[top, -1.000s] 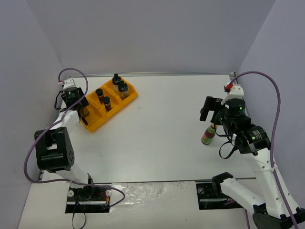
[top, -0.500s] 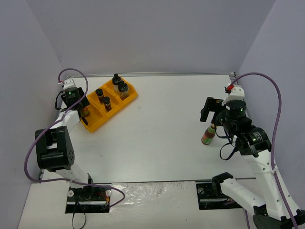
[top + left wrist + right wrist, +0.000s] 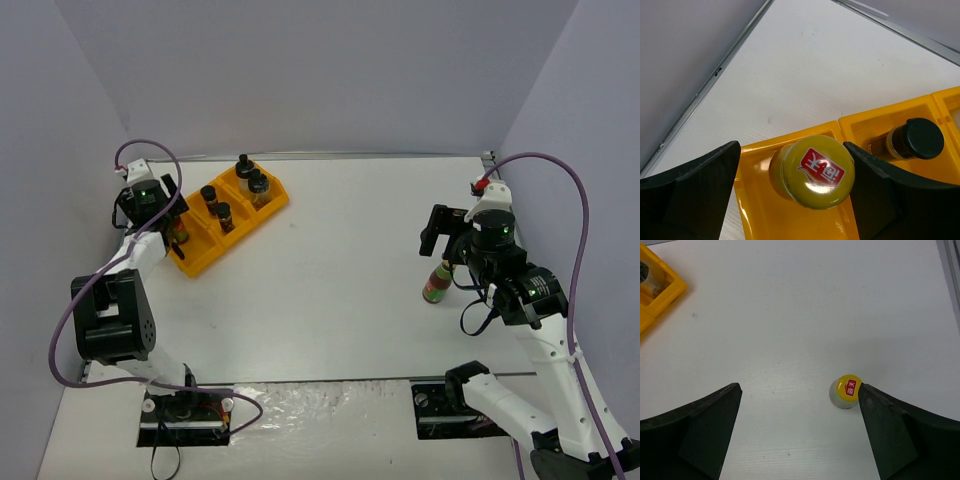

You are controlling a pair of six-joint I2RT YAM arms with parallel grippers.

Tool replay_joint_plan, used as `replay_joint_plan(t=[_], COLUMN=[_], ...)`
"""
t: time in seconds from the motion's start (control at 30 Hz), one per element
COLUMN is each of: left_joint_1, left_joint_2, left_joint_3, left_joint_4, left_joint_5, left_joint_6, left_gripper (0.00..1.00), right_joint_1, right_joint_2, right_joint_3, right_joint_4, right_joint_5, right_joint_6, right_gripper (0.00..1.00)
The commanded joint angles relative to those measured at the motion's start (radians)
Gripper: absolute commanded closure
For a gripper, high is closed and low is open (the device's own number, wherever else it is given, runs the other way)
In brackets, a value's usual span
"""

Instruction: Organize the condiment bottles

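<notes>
A slim yellow-capped sauce bottle [image 3: 817, 170] stands in the end compartment of the orange tray [image 3: 790, 141]. My left gripper [image 3: 795, 192] is open around its cap. The left finger stands clear of the cap and the right finger sits right beside it. From above, that gripper [image 3: 165, 222] hangs over the tray's near-left end [image 3: 200, 262]. Two black-capped spice jars [image 3: 216, 204] fill the middle compartment and two wider black-lidded jars [image 3: 252, 176] the far one. A second yellow-capped bottle [image 3: 847, 391] stands upright on the table under my open right gripper [image 3: 800, 430], close to its right finger.
The tray lies diagonally at the table's back left, near the left wall [image 3: 60, 200]. The second bottle [image 3: 437, 283] is on the right side of the white table. A metal rail [image 3: 700, 95] edges the table beside the tray.
My left jaws have opened off the yellow-capped bottle in the tray, and the left wrist has drifted slightly left. The right arm has hardly moved.
</notes>
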Motion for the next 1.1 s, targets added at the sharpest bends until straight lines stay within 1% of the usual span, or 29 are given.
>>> replay_joint_plan(t=[0.0,0.23,0.4,0.67,0.8,0.87,0.9,0.93,0.97,1.0,1.07], left_joint_1=[-0.011,-0.066,-0.108,-0.117,-0.159,-0.240,-0.317,-0.346,-0.426,-0.557,-0.809], left_joint_2=[-0.132,-0.240,-0.383,-0.483,-0.559,-0.593,-0.630,-0.645,-0.648,-0.653,-0.599], left_joint_3=[0.012,-0.007,-0.040,-0.030,-0.017,-0.006,-0.002,-0.001,0.004,0.015,0.028], left_joint_4=[0.002,-0.152,-0.276,-0.368,-0.445,-0.486,-0.524,-0.538,-0.555,-0.584,-0.591], left_joint_5=[-0.107,-0.252,-0.320,-0.238,-0.167,-0.152,-0.147,-0.145,-0.161,-0.188,-0.280], left_joint_6=[-0.038,-0.077,-0.120,-0.091,-0.107,-0.117,-0.117,-0.117,-0.119,-0.122,-0.124], left_gripper=[0.21,0.21,0.20,0.20,0.20,0.20,0.20,0.20,0.20,0.20,0.19], right_joint_1=[-0.006,-0.008,-0.007,-0.007,-0.008,-0.008,-0.007,-0.006,-0.007,-0.008,-0.007], right_joint_2=[-0.004,-0.012,-0.020,-0.068,-0.070,-0.061,-0.049,-0.044,-0.034,-0.017,0.009], right_joint_3=[0.013,0.023,0.030,0.042,0.053,0.063,0.070,0.078,0.091,0.107,0.130], right_joint_4=[0.063,0.056,0.037,-0.019,-0.039,-0.043,-0.045,-0.046,-0.049,-0.053,-0.055], right_joint_5=[-0.009,-0.011,-0.007,-0.002,0.014,0.029,0.042,0.047,0.057,0.074,0.098], right_joint_6=[0.012,0.027,0.037,0.052,0.052,0.054,0.057,0.058,0.064,0.075,0.091], right_gripper=[0.00,0.00,0.00,0.00,0.00,0.00,0.00,0.00,0.00,0.00,0.00])
